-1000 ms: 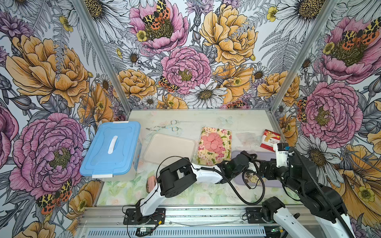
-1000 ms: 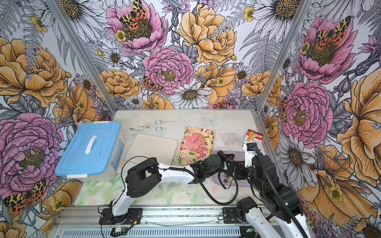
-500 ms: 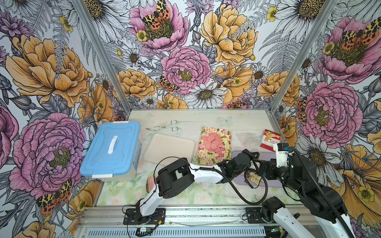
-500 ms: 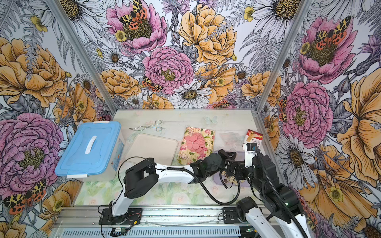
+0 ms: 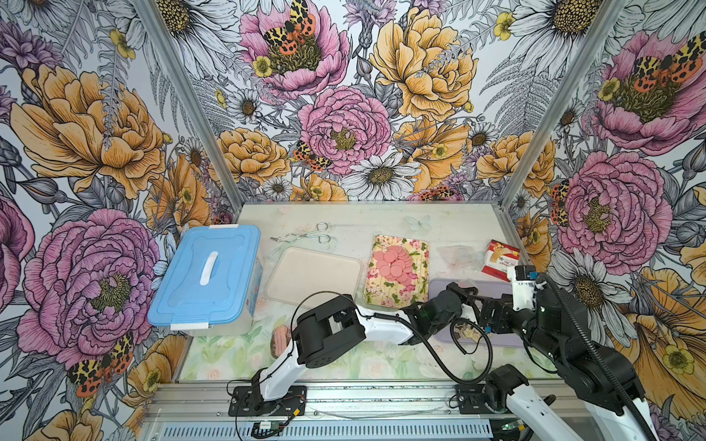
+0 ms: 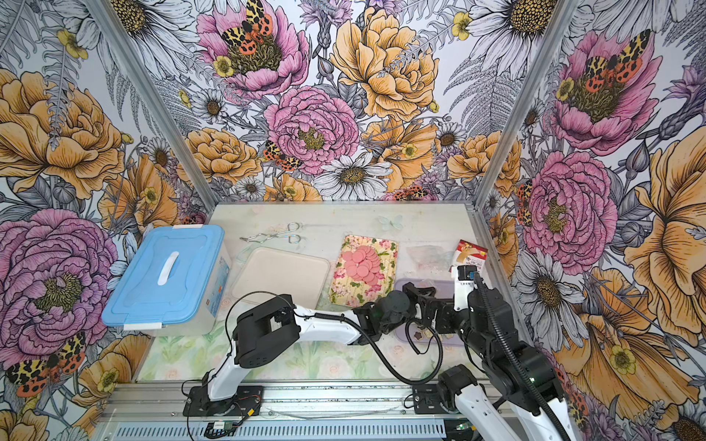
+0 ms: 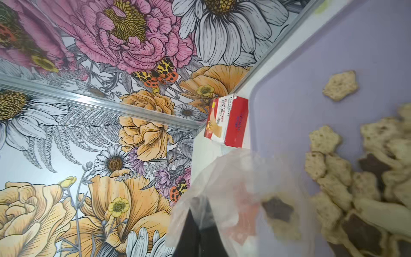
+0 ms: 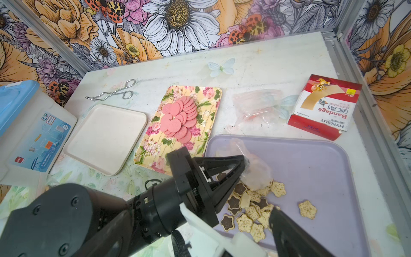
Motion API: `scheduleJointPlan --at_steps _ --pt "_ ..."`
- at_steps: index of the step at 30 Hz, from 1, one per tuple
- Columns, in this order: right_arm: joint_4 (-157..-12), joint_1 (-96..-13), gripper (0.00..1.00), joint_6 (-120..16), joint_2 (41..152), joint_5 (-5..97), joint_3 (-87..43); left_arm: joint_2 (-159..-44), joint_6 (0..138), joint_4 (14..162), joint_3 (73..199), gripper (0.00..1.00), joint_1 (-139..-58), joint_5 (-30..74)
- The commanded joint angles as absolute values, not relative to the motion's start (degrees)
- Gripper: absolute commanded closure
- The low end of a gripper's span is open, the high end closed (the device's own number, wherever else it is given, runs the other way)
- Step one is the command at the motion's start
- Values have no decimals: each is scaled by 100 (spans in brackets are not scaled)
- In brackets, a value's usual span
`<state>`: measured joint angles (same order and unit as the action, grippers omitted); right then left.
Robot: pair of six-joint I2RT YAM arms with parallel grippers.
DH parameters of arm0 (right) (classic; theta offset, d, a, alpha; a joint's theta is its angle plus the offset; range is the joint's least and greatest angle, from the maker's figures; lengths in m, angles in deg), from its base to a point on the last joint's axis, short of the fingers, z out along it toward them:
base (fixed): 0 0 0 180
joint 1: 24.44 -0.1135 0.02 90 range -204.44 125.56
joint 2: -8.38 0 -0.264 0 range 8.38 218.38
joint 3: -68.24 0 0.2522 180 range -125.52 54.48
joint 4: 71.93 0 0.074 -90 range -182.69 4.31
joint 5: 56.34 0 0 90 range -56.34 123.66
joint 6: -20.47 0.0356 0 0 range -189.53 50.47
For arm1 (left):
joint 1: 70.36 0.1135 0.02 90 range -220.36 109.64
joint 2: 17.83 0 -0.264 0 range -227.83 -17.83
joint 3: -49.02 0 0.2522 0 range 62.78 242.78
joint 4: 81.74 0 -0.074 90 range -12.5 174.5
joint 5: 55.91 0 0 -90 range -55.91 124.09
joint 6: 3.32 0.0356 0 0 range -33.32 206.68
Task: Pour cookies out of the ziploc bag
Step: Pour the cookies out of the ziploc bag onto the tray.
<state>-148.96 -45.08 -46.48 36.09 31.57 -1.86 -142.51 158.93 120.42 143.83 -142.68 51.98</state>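
Observation:
My left gripper [image 8: 244, 163] is shut on a corner of the clear ziploc bag [image 8: 255, 171], which hangs crumpled just above the purple tray [image 8: 322, 169]. The same grip shows in the left wrist view, where the left gripper [image 7: 199, 224] pinches the ziploc bag [image 7: 233, 189]. Beige and dark-brown star-flower cookies [image 8: 251, 209] lie in a heap on the tray under the bag, one [image 8: 307, 209] apart from the rest. One dark cookie [image 7: 278, 209] shows through the film. My right gripper [image 5: 484, 309] stands open high above the heap, holding nothing; both of its fingers [image 8: 289, 233] show.
Pink round cookies [image 8: 180, 120] lie on a floral tray [image 8: 209, 98]. An empty beige tray [image 8: 104, 138], metal tongs [image 8: 113, 92] and a blue-lidded box [image 5: 206, 278] sit to the left. A second clear bag [image 8: 258, 106] and a red bandage box [image 8: 324, 104] lie behind the purple tray.
The left arm has barely shifted over the purple tray, keeping the bag. The right arm has not moved.

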Motion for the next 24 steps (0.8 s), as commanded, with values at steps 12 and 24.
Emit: scheduleJointPlan --at_steps 12,24 --pt "-14704 -4475 1 -4606 3502 3126 -93 -13520 15457 12792 13718 100 -14448 4773" --pt "-14712 -4465 0 -4591 3568 3059 -160 -13033 12288 11866 13488 100 -12910 2624"
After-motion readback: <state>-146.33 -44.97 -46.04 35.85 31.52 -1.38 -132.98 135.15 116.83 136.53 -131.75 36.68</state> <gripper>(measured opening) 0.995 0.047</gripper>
